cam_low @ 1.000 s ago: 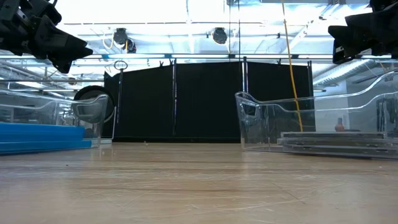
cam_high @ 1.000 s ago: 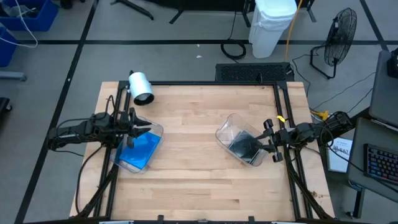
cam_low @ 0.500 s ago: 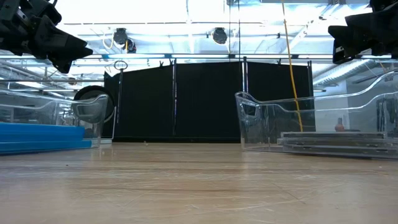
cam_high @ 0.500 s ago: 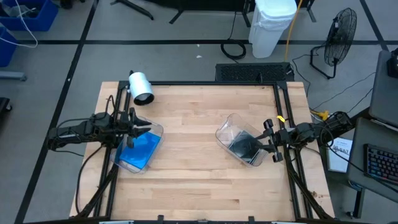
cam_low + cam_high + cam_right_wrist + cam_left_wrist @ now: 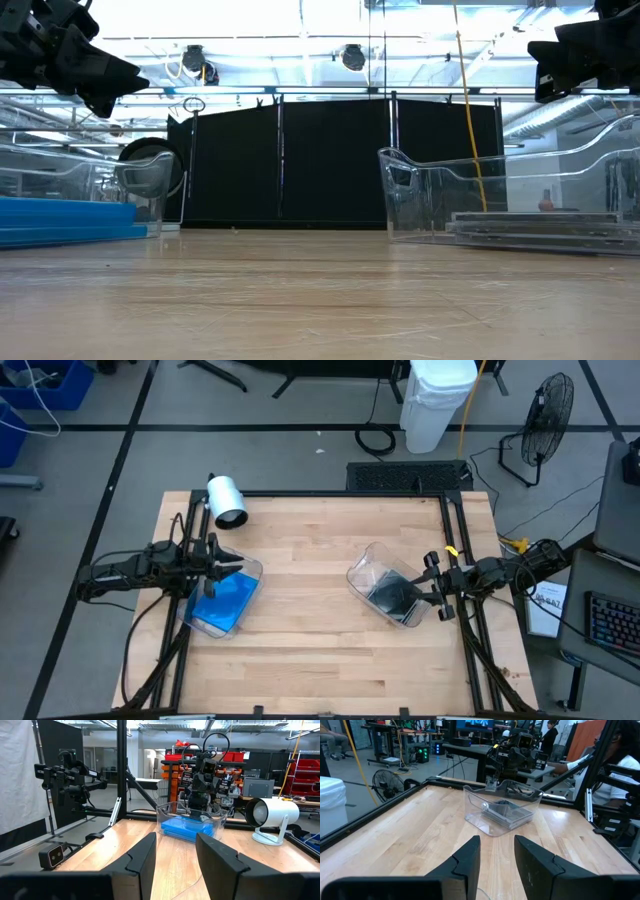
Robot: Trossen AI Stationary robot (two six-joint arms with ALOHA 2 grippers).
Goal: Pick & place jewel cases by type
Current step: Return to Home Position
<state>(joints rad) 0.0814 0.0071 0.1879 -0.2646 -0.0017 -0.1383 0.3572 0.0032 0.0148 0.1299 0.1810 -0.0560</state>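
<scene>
The blue jewel cases lie flat in a neat, bright stack inside a clear tub, just nearer than the white cylinder on its stand at the table's far left. The dark jewel cases, thin and smoky grey, are piled in a second clear tub, well to the right of that cylinder and a little nearer.

The left gripper hangs over the edge of the blue tub on the cylinder's side, its fingers apart and holding nothing. The right gripper sits beyond the grey tub, farther from the cylinder, fingers likewise spread and empty.

The table is pale wood planking in a black frame. Past the cylinder the floor is grey with dark lines; a white bin and a standing fan are off to its right.
</scene>
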